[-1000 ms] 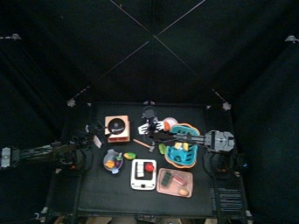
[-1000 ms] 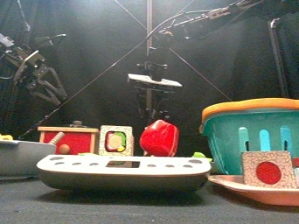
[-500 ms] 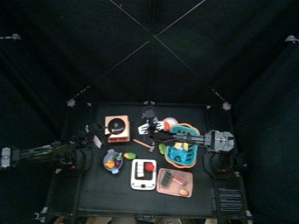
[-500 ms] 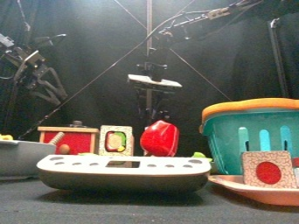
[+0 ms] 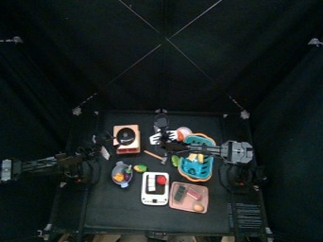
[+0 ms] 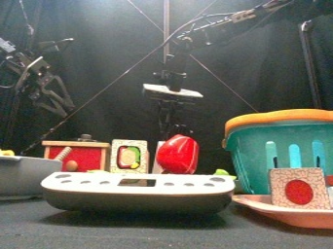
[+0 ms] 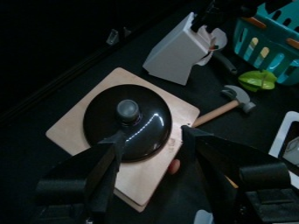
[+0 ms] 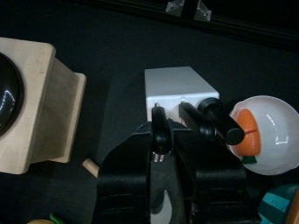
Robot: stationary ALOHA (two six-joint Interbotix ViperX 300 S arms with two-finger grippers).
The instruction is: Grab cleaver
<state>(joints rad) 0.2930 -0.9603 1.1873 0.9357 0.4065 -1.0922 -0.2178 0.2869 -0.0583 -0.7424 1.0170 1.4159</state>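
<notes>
Right gripper [image 8: 158, 140] stood over the white knife block [image 8: 181, 85], jaws narrowed round a black handle [image 8: 158, 122] in it, prob. the cleaver's. Grasp looked abt made; pulling it out was left. Left gripper [image 7: 149, 150] hung open, empty, away from block.

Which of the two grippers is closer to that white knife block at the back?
The right. The right gripper is right at the knife block, around a handle in it. The left gripper hangs off to the side, over a black lid on a wooden board.
</notes>
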